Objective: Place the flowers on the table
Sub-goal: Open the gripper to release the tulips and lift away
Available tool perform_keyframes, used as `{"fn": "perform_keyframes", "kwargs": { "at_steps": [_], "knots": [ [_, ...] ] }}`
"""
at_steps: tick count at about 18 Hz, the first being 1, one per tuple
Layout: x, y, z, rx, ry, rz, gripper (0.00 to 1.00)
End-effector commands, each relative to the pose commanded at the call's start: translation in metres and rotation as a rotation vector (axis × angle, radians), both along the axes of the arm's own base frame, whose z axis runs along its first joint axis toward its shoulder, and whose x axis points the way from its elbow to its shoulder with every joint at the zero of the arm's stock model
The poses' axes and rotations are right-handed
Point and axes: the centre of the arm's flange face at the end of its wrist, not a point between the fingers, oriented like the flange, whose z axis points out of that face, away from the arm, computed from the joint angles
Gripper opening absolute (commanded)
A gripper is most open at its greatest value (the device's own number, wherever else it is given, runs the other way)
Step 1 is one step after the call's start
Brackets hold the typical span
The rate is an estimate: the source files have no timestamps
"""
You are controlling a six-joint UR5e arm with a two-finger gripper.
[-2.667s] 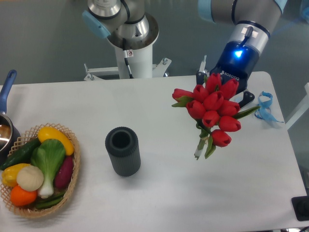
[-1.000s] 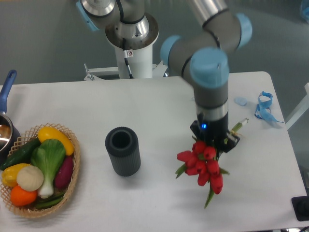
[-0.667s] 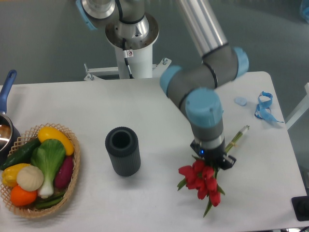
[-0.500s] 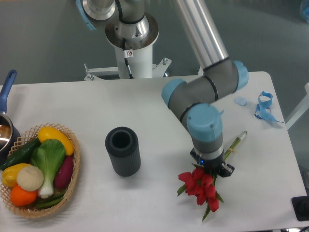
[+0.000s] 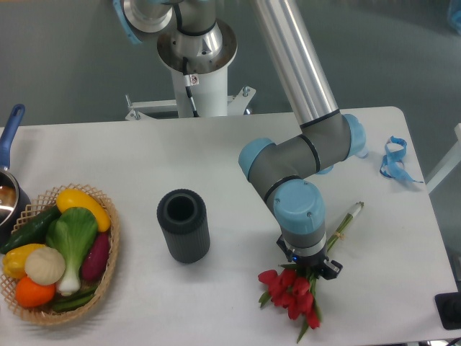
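Observation:
The flowers (image 5: 292,294), a bunch of red tulip buds with green stems, lie low over the front right of the white table (image 5: 238,155). The buds point toward the front edge and the stem ends (image 5: 350,215) stick out to the upper right. My gripper (image 5: 310,268) points straight down over the middle of the bunch and is opening around the stems. The blue wrist hides most of the fingers, so I cannot tell whether the bunch touches the tabletop.
A dark ribbed cylinder vase (image 5: 183,225) stands upright left of the gripper. A wicker basket (image 5: 110,268) of vegetables sits at the front left, with a pot (image 5: 7,198) at the left edge. A blue ribbon (image 5: 393,160) lies at the far right. The robot base (image 5: 196,65) is behind the table.
The arm carried the flowers from high at the back right down to the front right. The bunch turned over, buds toward the front edge, and sank lower.

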Motion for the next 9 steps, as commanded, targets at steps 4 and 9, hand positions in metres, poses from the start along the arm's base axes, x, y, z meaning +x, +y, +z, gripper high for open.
{"fn": "perform_keyframes", "kwargs": {
  "at_steps": [4,9],
  "knots": [
    [0.008,-0.009,0.041,0.032,0.043,0.003,1.0],
    [-0.01,-0.063,0.11,0.063,0.102,0.017,1.0]
  ]
}}
